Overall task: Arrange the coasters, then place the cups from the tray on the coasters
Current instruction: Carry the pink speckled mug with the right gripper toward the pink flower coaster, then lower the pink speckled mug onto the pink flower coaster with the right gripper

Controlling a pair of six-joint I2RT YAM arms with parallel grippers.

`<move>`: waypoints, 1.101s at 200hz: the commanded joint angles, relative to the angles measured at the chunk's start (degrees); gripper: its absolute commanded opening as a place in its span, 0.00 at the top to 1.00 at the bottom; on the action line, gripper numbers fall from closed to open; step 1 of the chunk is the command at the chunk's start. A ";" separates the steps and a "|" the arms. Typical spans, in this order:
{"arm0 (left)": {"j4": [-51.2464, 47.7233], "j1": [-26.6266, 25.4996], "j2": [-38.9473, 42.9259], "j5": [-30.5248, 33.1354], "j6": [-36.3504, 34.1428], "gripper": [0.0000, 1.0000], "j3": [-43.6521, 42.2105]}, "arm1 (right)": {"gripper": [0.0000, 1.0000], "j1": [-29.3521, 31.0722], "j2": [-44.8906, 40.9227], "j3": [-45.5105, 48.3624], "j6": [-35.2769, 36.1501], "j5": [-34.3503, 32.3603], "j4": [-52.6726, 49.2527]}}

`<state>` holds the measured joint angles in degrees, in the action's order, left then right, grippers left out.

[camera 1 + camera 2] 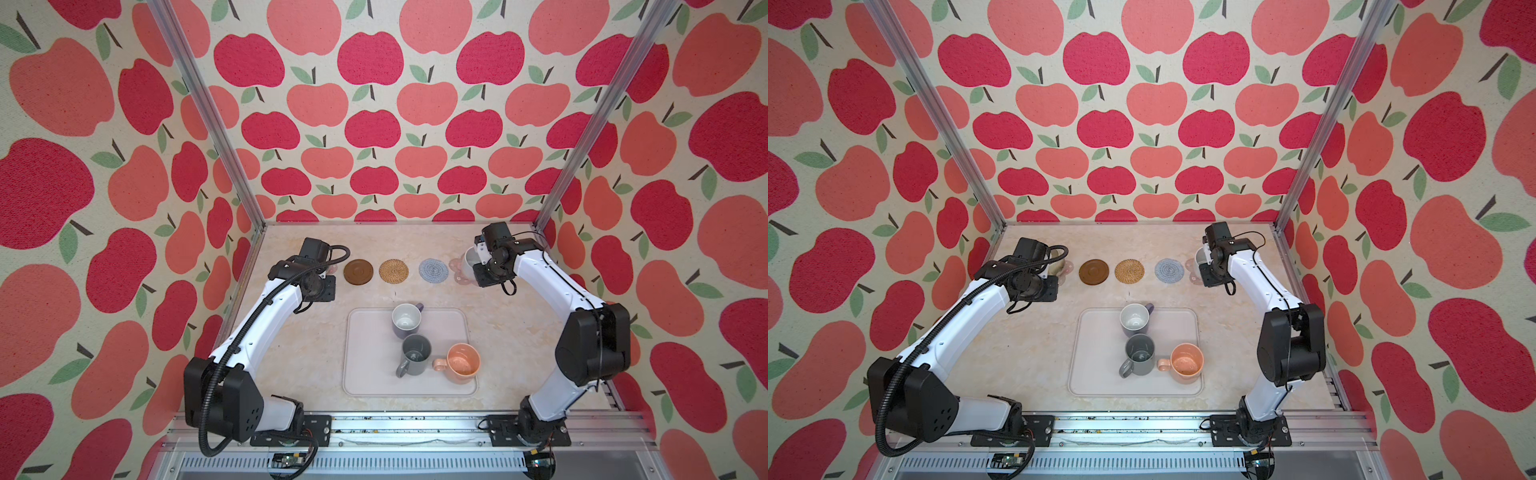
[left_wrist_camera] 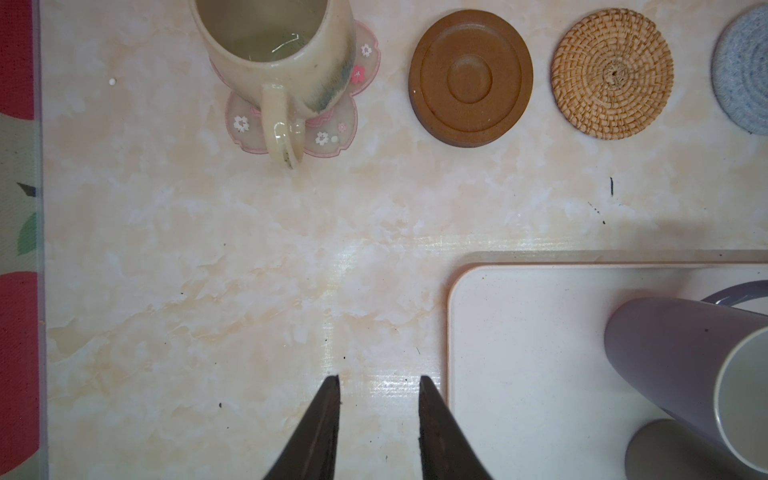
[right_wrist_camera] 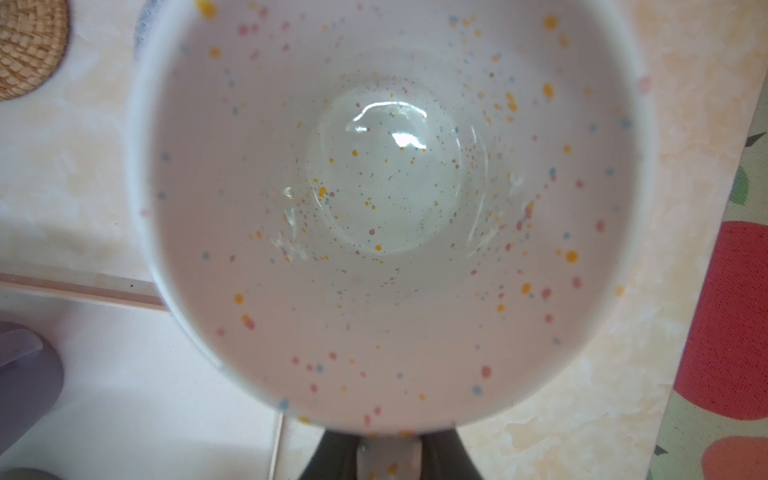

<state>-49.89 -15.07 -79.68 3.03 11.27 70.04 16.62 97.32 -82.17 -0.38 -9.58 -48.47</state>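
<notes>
Right gripper (image 3: 388, 455) clamped on white speckled mug (image 3: 386, 208) handle, over pink flower coaster (image 1: 455, 265). Left gripper (image 2: 378, 415) parted, empty, above tabletop (image 2: 208, 270). Risk: coaster hidden beneath mug, so off-centre landing, rim-perched tilt.

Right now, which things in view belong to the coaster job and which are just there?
Job: tray, lavender mug, grey mug, peach mug, beige mug, speckled mug, brown coaster, rattan coaster, knitted coaster, left pink coaster, right pink coaster.
Just there: apple-print walls, frame posts.
</notes>
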 commanded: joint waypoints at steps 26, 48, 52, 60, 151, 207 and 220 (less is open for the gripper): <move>1.45 0.79 -2.94 -1.34 1.21 0.66 2.59 | 1.00 -1.76 2.69 -5.74 0.74 -0.14 3.97; 1.55 1.27 -3.87 -1.75 1.17 0.66 2.97 | 1.00 -2.03 5.20 -7.29 0.14 0.09 4.13; 1.55 1.38 -4.02 -1.79 1.13 0.66 3.07 | 1.00 -2.03 5.68 -7.55 -0.04 0.03 4.07; 1.55 1.49 -4.31 -1.91 1.13 0.66 3.21 | 1.00 -2.03 6.59 -8.14 -0.28 0.04 4.08; 1.80 2.00 -8.11 -2.78 1.03 0.66 4.93 | 1.00 -2.30 14.75 -14.70 -2.83 0.64 1.50; 1.90 2.15 -9.59 -3.07 0.86 0.66 5.45 | 1.00 -2.91 16.14 -16.52 -3.55 1.58 -0.19; 1.90 2.15 -9.93 -3.37 0.86 0.66 5.63 | 1.00 -3.00 16.32 -16.53 -3.74 1.52 -0.56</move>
<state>-47.72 -13.26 -88.36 0.58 11.25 73.93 14.26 113.56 -95.50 -2.26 -8.60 -49.45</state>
